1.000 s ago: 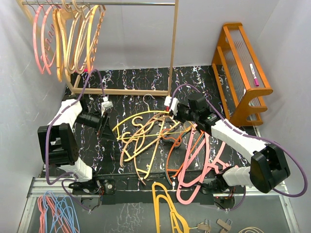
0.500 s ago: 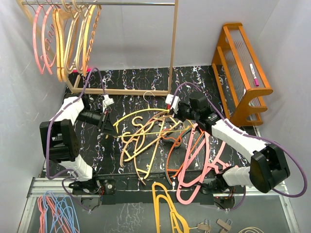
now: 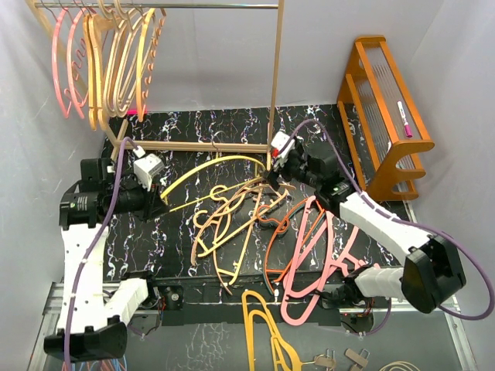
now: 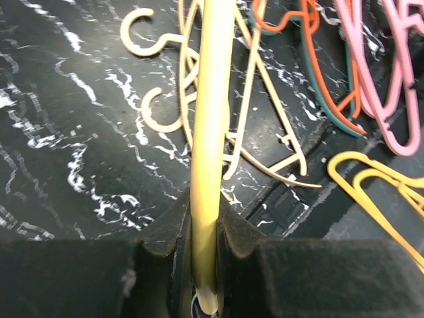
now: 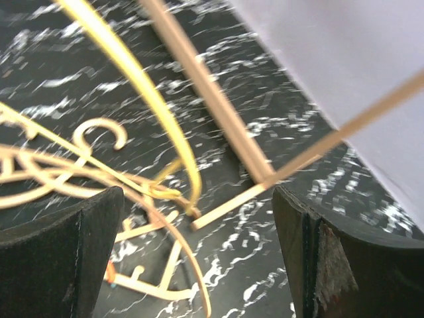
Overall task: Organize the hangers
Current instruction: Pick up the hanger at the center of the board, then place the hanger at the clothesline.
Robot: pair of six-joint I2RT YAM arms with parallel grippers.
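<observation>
The left tool [image 3: 161, 201] was pressed together on a yellow hanger [image 3: 213, 166], pinching one end of its thin arm. In the left wrist view this hanger [image 4: 211, 119] ran straight out from between the 2 black pads [image 4: 242, 235], above the black marbled mat [image 4: 59, 132]. From the top view, the hanger made a long arc above the mat, from the left tool toward the right tool [image 3: 271, 176].

The right tool was spread wide and held nothing. In the right wrist view its 2 fingers [image 5: 59, 258] stood far apart, and the far end of the yellow hanger [image 5: 139, 86] lay ahead of them, close to the wooden base bar of the clothes rail [image 5: 212, 112].

The other hangers lay in a tangled heap [image 3: 232, 224] in the middle of the mat: pale tan ones at the left, an orange one [image 3: 274, 247] and a teal one [image 4: 324, 112] under it, and pink ones [image 3: 321, 255] at the right, reaching over the near edge of the mat. More hangers, pink, tan and yellow-orange, hung at the left end of the rail [image 3: 100, 62].

On the desk past the mat's near edge lay a mustard-yellow hanger [image 3: 263, 328], and a blue-and-pink bunch [image 3: 89, 336] at the left corner
</observation>
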